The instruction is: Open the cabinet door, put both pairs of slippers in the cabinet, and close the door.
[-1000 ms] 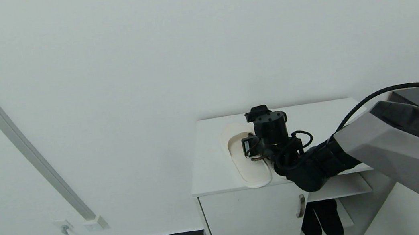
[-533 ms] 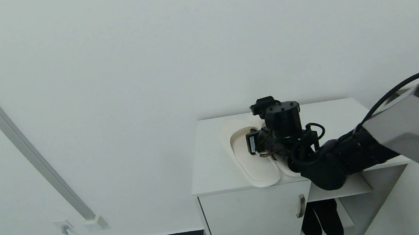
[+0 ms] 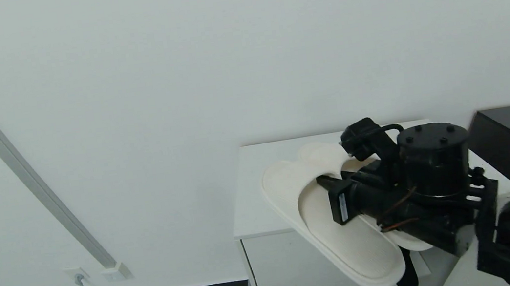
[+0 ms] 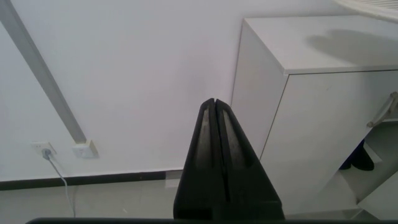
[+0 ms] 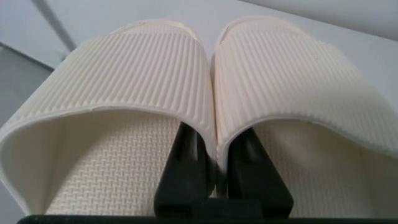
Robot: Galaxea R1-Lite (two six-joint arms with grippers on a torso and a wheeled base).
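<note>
Right gripper (image 5: 214,158) clamped the adjoining strap edges of the pair of cream ribbed foam slippers (image 3: 346,234), which sat side by side at lower centre-right of the head view, overlapping the front edge of the white cabinet (image 3: 255,202). Black slippers (image 3: 408,277) lay inside, lower down. Left gripper (image 4: 215,130) had its fingers pressed together, empty.

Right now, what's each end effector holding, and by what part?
Right end effector pinches both cream slippers together by their straps' adjoining inner edges. Left end effector is shut, empty.
</note>
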